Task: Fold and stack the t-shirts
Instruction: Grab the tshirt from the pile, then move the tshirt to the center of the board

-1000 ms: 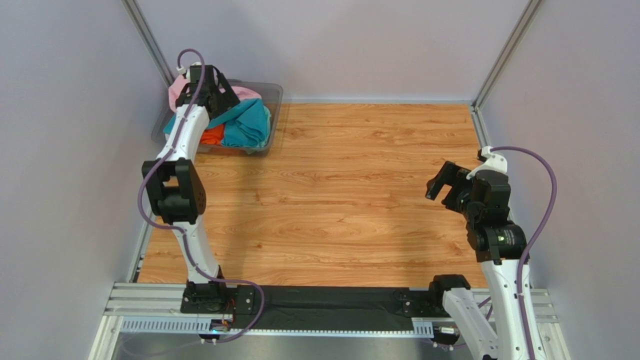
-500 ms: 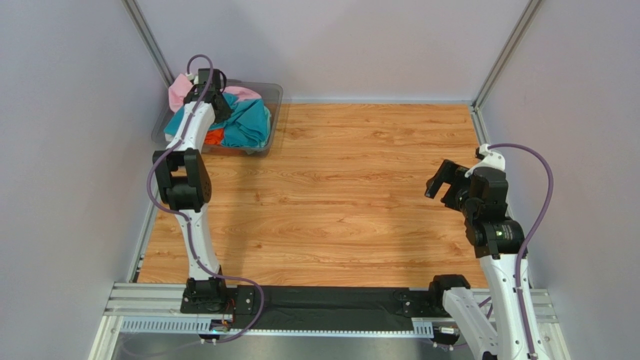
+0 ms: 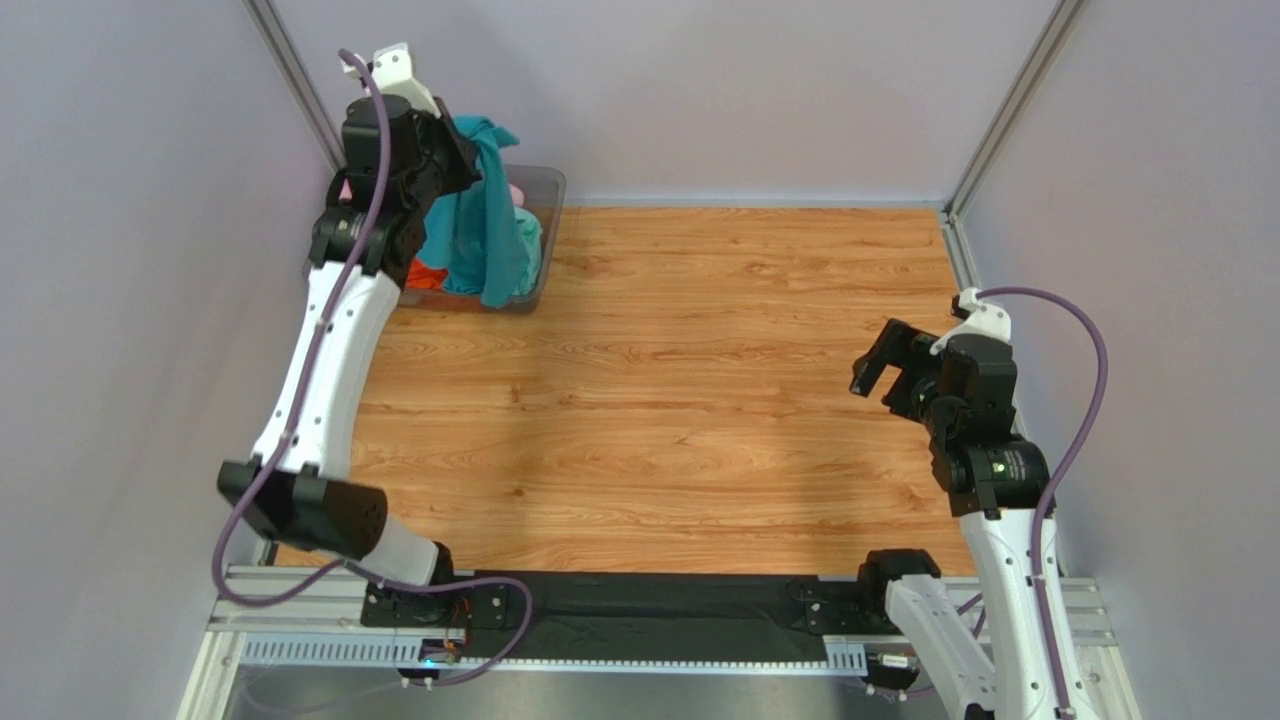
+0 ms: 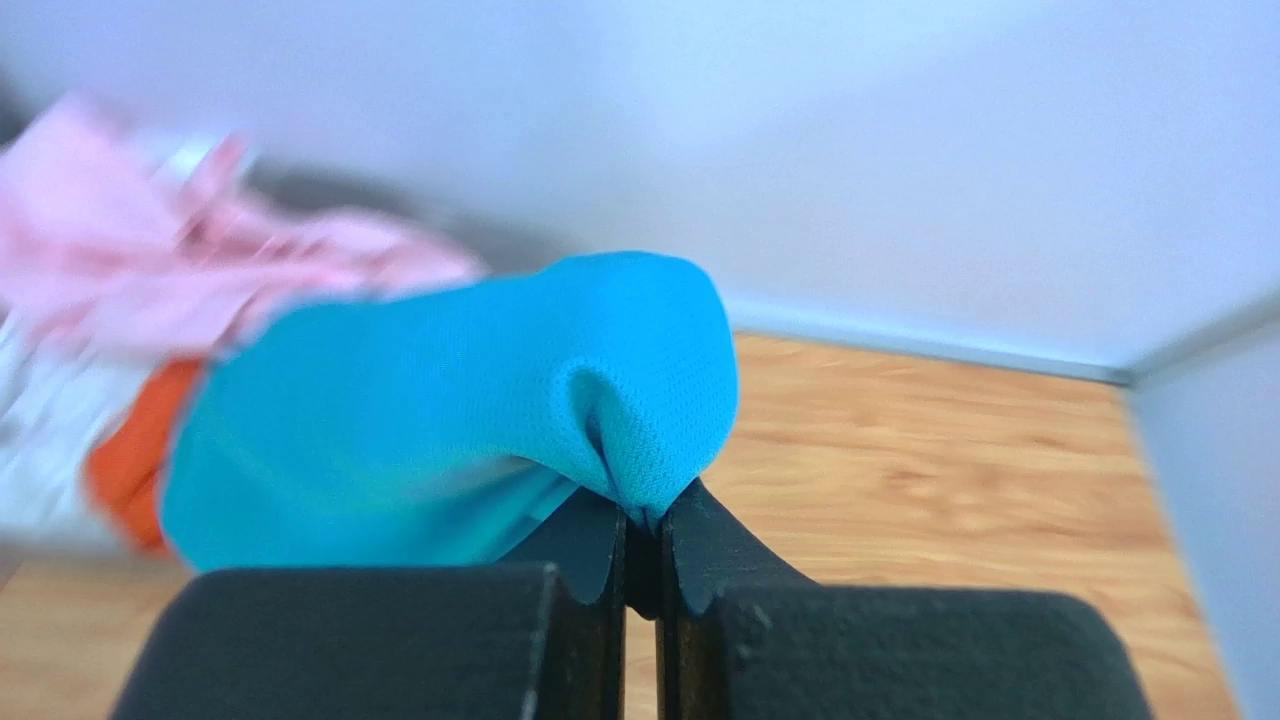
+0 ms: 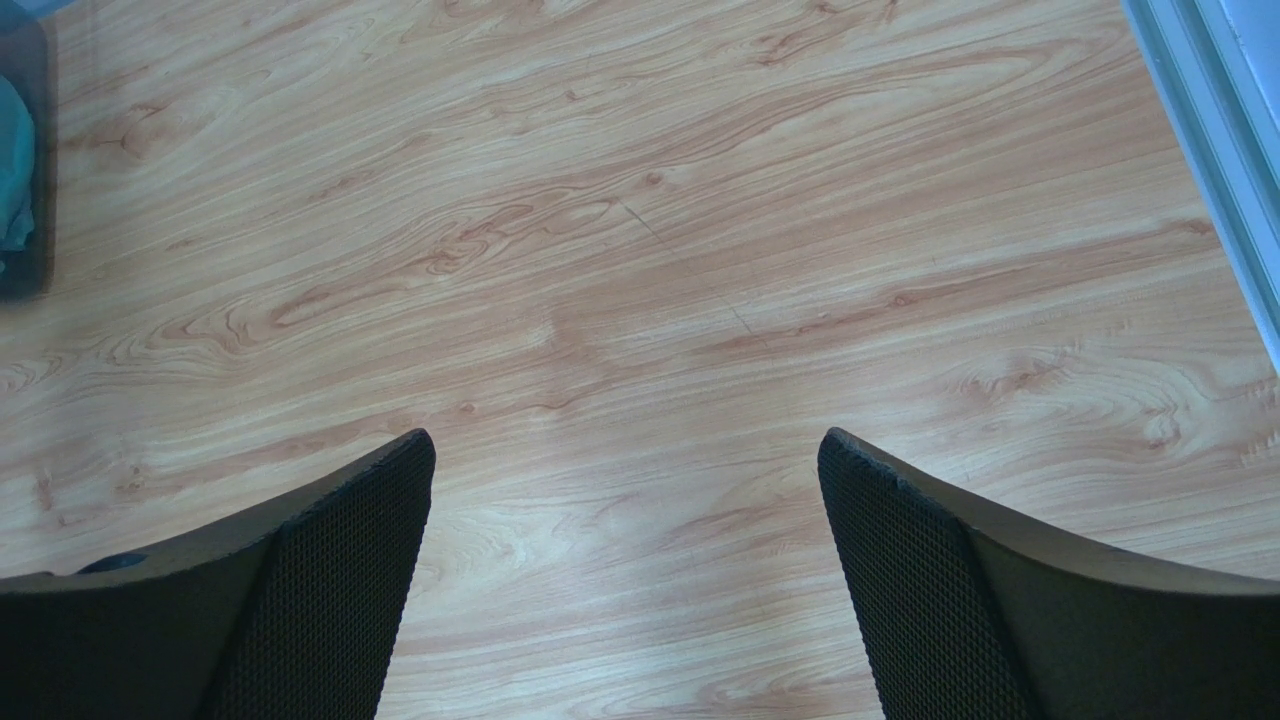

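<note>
A teal-blue t-shirt (image 3: 484, 225) hangs from my left gripper (image 3: 451, 150), lifted above the clear tub (image 3: 544, 203) at the back left. In the left wrist view the jaws are pinched on a fold of that teal-blue t-shirt (image 4: 451, 405), my left gripper (image 4: 643, 525) shut on it. A pink t-shirt (image 4: 181, 270) and an orange t-shirt (image 4: 128, 465) lie blurred below, with white cloth (image 4: 38, 450) beside them. My right gripper (image 3: 890, 365) hovers open over bare wood at the right; in its own view the right gripper (image 5: 624, 450) holds nothing.
The wooden tabletop (image 3: 691, 390) spreads between the arms. Grey walls with metal posts close in the left, back and right sides. A tub corner (image 5: 23, 165) shows at the far left of the right wrist view.
My left gripper closed on the teal-blue t-shirt in the tub and rose, pulling the cloth up out of the pile. The right arm has stayed put.
</note>
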Controlling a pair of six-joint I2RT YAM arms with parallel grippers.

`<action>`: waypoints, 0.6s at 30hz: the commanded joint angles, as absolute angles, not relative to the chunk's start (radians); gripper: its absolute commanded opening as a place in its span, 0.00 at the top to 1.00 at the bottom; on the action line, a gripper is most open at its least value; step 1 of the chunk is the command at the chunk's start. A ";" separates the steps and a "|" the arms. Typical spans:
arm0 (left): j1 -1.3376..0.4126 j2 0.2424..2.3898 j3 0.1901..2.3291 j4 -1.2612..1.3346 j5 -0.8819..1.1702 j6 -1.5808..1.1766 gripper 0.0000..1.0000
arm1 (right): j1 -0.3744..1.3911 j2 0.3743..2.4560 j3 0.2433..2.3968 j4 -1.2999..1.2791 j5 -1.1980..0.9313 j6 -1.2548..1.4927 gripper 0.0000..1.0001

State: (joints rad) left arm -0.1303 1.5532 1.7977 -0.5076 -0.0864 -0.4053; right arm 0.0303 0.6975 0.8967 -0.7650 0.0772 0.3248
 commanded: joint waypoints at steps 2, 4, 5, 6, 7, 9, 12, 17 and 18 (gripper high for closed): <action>-0.236 1.387 1.767 -0.373 -0.006 -0.304 1.00 | 0.028 0.687 0.888 -0.736 0.074 0.328 0.00; -0.286 1.319 1.738 -0.316 0.078 -0.313 1.00 | 0.028 0.681 0.885 -0.732 0.077 0.333 0.00; -0.313 1.303 1.732 -0.292 0.148 -0.307 1.00 | 0.028 0.680 0.884 -0.730 0.078 0.333 0.00; -0.346 1.270 1.726 -0.282 0.165 -0.279 1.00 | 0.029 0.677 0.882 -0.727 0.080 0.333 0.00; -0.424 1.256 1.718 -0.273 0.170 -0.266 1.00 | 0.028 0.670 0.884 -0.727 0.087 0.333 0.00; -0.497 1.230 1.718 -0.255 0.190 -0.207 1.00 | 0.028 0.661 0.884 -0.727 0.090 0.333 0.00; -0.599 1.223 1.735 -0.230 0.317 -0.225 1.00 | 0.028 0.646 0.877 -0.723 0.092 0.333 0.00; -0.681 1.201 1.727 -0.204 0.370 -0.221 1.00 | 0.029 0.632 0.873 -0.723 0.092 0.333 0.00; -0.684 1.198 1.715 -0.201 0.350 -0.225 1.00 | 0.028 0.629 0.873 -0.724 0.089 0.333 0.00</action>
State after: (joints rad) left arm -0.6632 1.2270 1.7210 -0.2893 0.3088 -0.2581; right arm 0.0303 0.6426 0.8806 -0.7578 0.0780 0.3275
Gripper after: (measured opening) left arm 0.030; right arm 0.998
